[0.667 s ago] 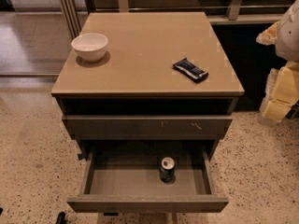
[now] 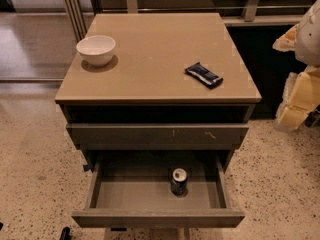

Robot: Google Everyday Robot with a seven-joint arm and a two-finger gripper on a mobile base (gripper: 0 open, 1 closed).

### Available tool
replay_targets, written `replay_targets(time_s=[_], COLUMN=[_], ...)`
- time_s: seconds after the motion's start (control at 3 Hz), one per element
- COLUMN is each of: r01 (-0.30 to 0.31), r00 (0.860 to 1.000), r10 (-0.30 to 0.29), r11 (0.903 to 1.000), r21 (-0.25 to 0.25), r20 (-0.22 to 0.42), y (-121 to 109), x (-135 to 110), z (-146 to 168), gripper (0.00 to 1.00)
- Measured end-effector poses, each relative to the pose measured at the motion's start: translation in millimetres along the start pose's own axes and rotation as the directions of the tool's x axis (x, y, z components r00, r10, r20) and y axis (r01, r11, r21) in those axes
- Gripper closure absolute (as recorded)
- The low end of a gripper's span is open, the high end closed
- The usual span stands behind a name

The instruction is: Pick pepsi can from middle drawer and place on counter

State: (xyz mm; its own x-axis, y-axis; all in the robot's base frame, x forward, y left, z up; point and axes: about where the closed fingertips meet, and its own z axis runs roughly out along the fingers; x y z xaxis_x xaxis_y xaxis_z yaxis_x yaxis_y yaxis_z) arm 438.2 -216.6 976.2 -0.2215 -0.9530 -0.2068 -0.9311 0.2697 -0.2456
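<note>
Only the gripper's fingers have shifted, closing slightly, since the earlier frame: the pepsi can [image 2: 179, 181], the cabinet and the arm all sit as they did; the can stands upright on the bare grey floor of the middle drawer [image 2: 157, 217], silver top and pull tab facing up, a little toward 3 o'clock from the drawer's centre and clear of all its walls; the drawer is pulled out toward 6 o'clock, below a shut drawer front [image 2: 157, 134] marked with small pale scratches; above that lies a dark recess, then the tan counter [image 2: 150, 69]; on it a white bowl [image 2: 96, 49] sits at 10 o'clock and a dark snack-bar wrapper [image 2: 204, 75] lies flat at about 4 o'clock, the two well apart; speckled terrazzo floor [image 2: 35, 164] surrounds the cabinet; the gripper [image 2: 296, 101] shows only as a pale cream mass at the right edge, at 3 o'clock — beside the cabinet and well apart from the can — and it is still mostly spread.
</note>
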Motion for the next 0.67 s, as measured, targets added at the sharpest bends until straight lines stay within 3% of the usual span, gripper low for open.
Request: replay_targets(time_s=[0.33, 0.67], r01=[-0.028, -0.085], r00=[0.999, 0.985], r10=[0.028, 0.09], r11=[0.9995, 0.9955], r21=[0.012, -0.041], r20=[0.042, 0.148], y=[0, 17], x=[0, -6], z=[20, 82], gripper=[0.34, 0.58])
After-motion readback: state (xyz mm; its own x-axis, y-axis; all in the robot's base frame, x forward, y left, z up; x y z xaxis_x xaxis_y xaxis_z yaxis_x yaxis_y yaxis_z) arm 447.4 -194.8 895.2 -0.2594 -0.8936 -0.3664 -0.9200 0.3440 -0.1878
